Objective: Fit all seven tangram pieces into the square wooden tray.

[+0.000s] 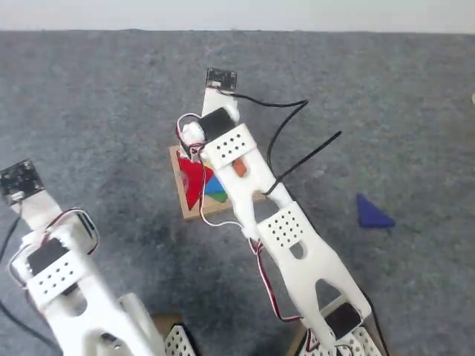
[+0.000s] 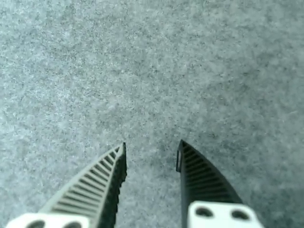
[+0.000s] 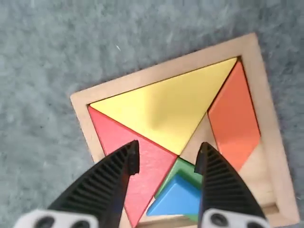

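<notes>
Bench surface: grey felt-like mat point(image 1: 111, 111), covering all of the bench in the high view.
Left arm: near left corner, folded close to its base.
Left end effector point(image 2: 152, 144): jaws apart, holding nothing, hanging over bare mat.
Right arm point(image 1: 297, 245): stretched from its base at the near edge diagonally toward the far left, with the wrist over the tray.
Loose blue triangle point(image 1: 373, 213): flat on the mat on the right arm's outer side, well apart from the tray, with one sharp corner toward the right edge of the high view.
Wooden tray point(image 1: 178, 182) point(image 3: 161, 72): mid-bench and square, turned slightly askew.
Right end effector point(image 3: 169, 145): jaws apart and clamped on nothing, above the red triangle point(image 3: 111, 133), green piece point(image 3: 183, 168) and blue piece point(image 3: 178, 197); I cannot tell whether it touches them.
Yellow triangle point(image 3: 166, 111): long edge along one inner wall, apex at the tray's middle, one short side against the red triangle.
Orange parallelogram point(image 3: 235, 118): long axis along the wall opposite the red triangle, with bare wood beside it.
Black cable point(image 1: 297, 141): loops off the right arm.
Background: pale strip point(image 1: 237, 15) beyond the mat.
</notes>
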Robot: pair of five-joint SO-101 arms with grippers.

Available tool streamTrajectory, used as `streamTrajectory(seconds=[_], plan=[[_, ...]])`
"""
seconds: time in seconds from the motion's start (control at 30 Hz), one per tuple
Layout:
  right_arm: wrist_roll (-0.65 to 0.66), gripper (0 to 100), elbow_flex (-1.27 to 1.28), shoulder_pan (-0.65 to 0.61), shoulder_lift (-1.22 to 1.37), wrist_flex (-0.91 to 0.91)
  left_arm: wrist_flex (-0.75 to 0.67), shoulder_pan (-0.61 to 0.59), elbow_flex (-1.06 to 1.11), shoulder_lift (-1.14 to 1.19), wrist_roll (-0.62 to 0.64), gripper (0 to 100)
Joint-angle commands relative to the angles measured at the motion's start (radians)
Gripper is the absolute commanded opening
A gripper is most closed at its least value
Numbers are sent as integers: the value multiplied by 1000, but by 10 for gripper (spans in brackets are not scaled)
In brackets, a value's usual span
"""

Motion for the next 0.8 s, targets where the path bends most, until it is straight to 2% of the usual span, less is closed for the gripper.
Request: streamTrajectory(seconds=[0.0,0.4,0.77], plan=[[8,199,-46,10,15,28,-15,-2,-4,2,-17,171],[11,199,-43,-31,87,38,-20,-2,-4,0,-17,171],[38,198,-40,-16,-1,45,-21,-2,-4,2,-17,171]])
